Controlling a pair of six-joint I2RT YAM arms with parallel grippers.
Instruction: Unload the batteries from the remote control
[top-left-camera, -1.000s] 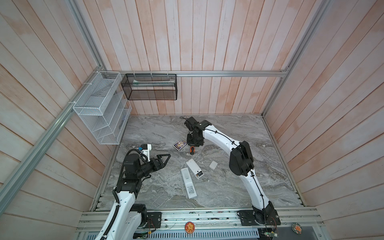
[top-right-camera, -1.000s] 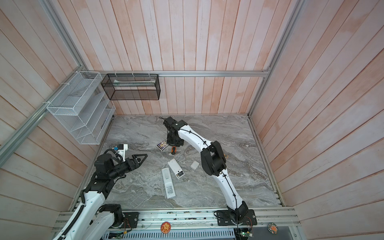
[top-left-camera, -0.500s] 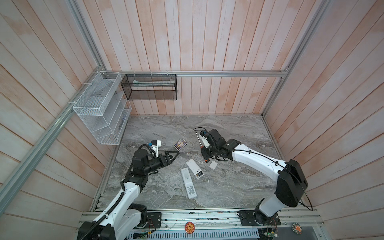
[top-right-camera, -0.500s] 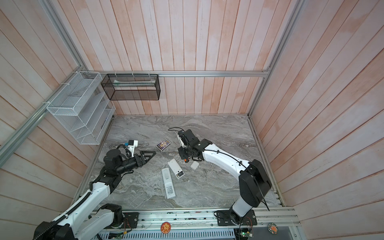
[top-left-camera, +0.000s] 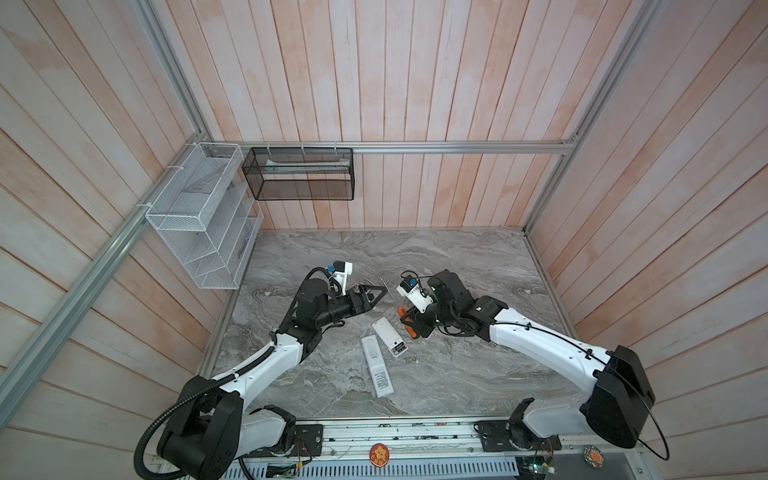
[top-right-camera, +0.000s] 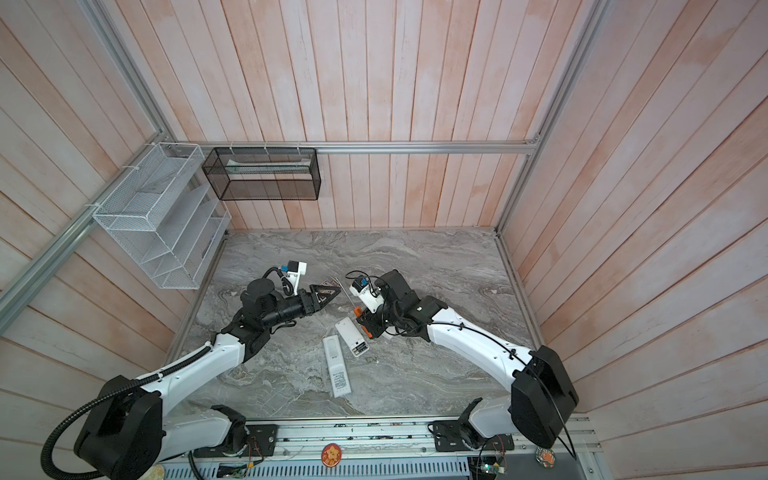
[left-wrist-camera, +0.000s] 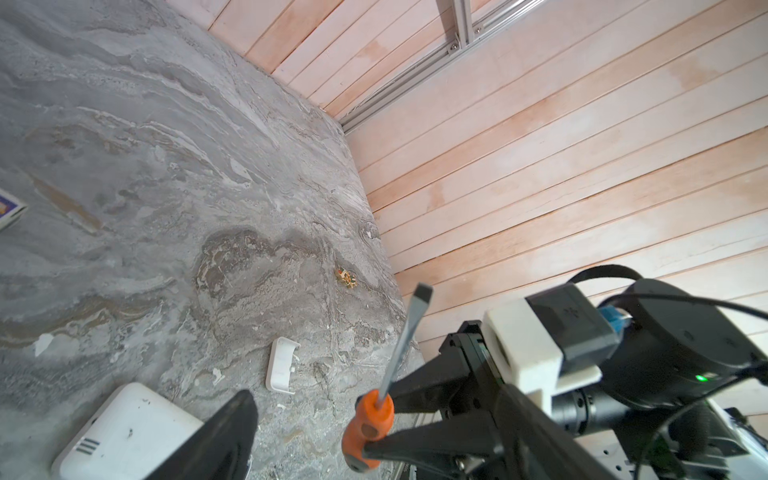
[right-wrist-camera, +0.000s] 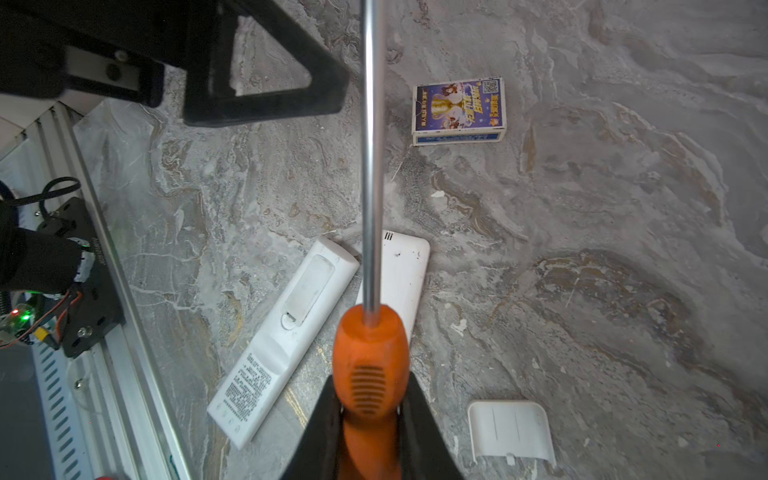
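Right end effector (right-wrist-camera: 370, 380) is clamped on the orange handle of a screwdriver (right-wrist-camera: 371, 336). The screwdriver's shaft is raised off the tabletop (right-wrist-camera: 623, 249) and passes close beside the left end effector (top-left-camera: 379, 294), whose fingers stand apart and hold nothing. Two white remotes lie side by side below. The longer remote (right-wrist-camera: 282, 328) has its cover on. The shorter remote (top-left-camera: 384, 332) has an open bay where the batteries (top-left-camera: 398, 348) sit, too small to count. A loose cover plate (right-wrist-camera: 511, 428) lies nearby.
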